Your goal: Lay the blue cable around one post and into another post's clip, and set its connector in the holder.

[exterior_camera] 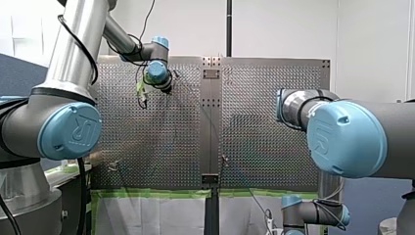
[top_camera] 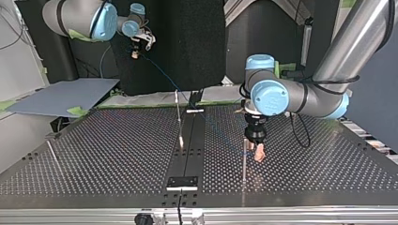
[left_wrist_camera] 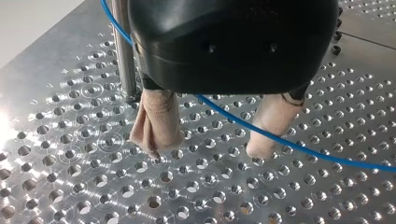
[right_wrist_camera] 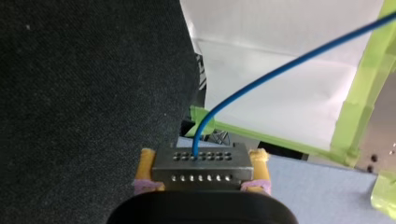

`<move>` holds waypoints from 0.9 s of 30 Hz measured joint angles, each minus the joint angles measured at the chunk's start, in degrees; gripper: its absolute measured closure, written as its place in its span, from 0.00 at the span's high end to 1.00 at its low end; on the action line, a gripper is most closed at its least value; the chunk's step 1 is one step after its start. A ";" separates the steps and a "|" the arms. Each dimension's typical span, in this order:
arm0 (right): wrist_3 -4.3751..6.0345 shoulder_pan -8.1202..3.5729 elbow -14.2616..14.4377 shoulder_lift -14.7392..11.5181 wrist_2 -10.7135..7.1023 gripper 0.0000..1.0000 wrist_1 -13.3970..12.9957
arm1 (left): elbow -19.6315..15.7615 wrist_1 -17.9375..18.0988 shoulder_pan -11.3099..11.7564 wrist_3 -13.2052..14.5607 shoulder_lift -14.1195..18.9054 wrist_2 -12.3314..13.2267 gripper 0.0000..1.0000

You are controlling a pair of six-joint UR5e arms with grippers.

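Note:
My right gripper is shut on the grey connector, its yellow pads on both sides. The blue cable leaves the connector's face. In the top view this gripper hangs high off the table's far edge at the left. From it the blue cable slopes down across the plate to my left gripper. My left gripper stands open on the perforated plate, beige pads down, with the cable running between its fingers. A thin metal post stands right beside one finger.
A second post stands near the plate's middle strip, and a third stands at the top view's left. A small dark plate sits on the strip near the close edge. Green tape lines the table edge.

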 joint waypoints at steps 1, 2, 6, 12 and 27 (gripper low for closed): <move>0.14 -0.31 -0.31 0.62 -0.05 0.00 -0.59 | -0.01 0.00 0.00 0.00 0.00 0.00 1.00; 0.20 -0.53 -0.52 1.09 -0.09 0.00 -1.06 | -0.01 0.00 0.00 0.00 0.00 0.00 1.00; 0.37 -1.36 -1.29 2.89 -0.45 0.00 -2.87 | 0.00 0.00 -0.02 0.00 0.00 0.00 1.00; 0.79 -2.44 -2.32 5.93 -0.83 0.00 -5.91 | 0.01 0.00 -0.14 0.00 0.00 0.00 1.00; -2.97 -3.32 -1.28 9.61 -6.75 0.00 -13.29 | 0.00 0.00 -0.50 0.43 -0.01 -1.09 1.00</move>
